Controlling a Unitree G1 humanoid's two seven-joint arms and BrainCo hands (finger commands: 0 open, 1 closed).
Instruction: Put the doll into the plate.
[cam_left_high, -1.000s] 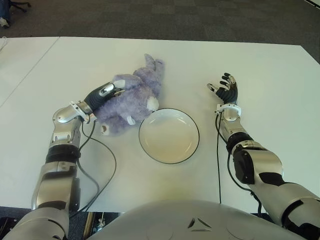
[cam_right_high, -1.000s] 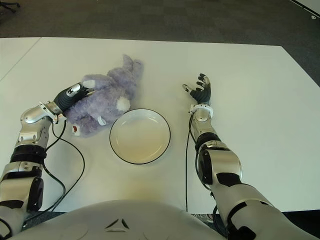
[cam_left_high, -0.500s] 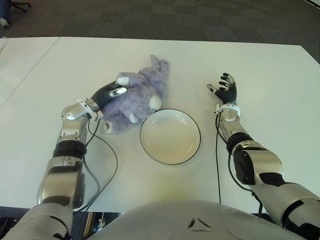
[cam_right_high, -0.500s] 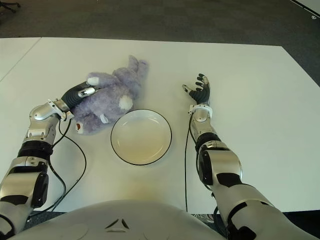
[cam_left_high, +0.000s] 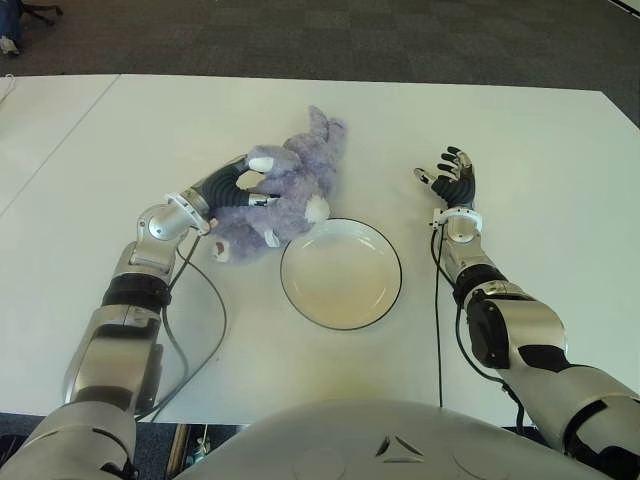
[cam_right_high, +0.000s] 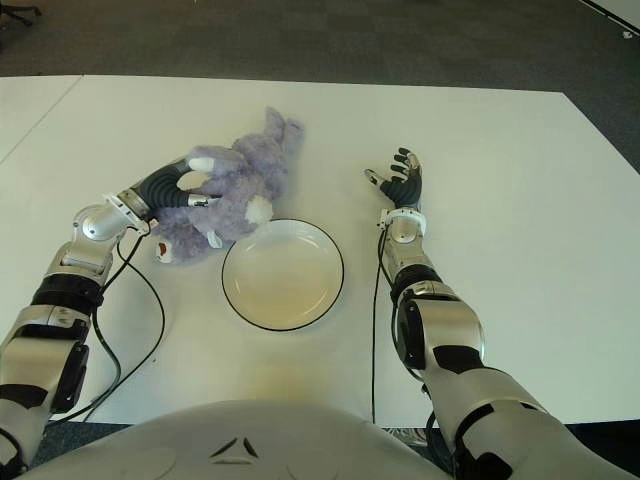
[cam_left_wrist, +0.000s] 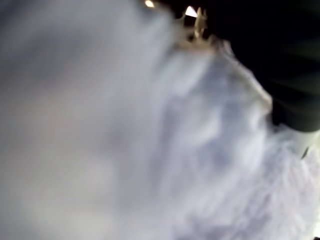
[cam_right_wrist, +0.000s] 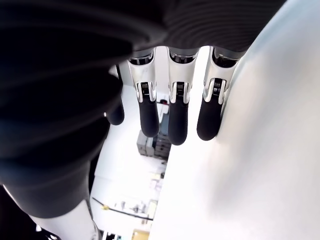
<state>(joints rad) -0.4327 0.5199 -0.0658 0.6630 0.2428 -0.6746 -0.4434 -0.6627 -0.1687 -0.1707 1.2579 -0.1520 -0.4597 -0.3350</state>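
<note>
A: Where is the doll?
B: On the table, at the plate's ten o'clock, left hand clutching it; fur hides its fingertips.
A: Right hand?
B: Fingers spread, empty, at two o'clock.

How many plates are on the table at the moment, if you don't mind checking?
1. The white plate sits on the table near the robot, with the purple plush doll, held by the left hand, just beyond its left rim. None appear hidden.

Fuzzy lilac plush on the doll; glossy glazed plate; smooth matt white table; shiny metal forearms, black rubbery fingers.
</note>
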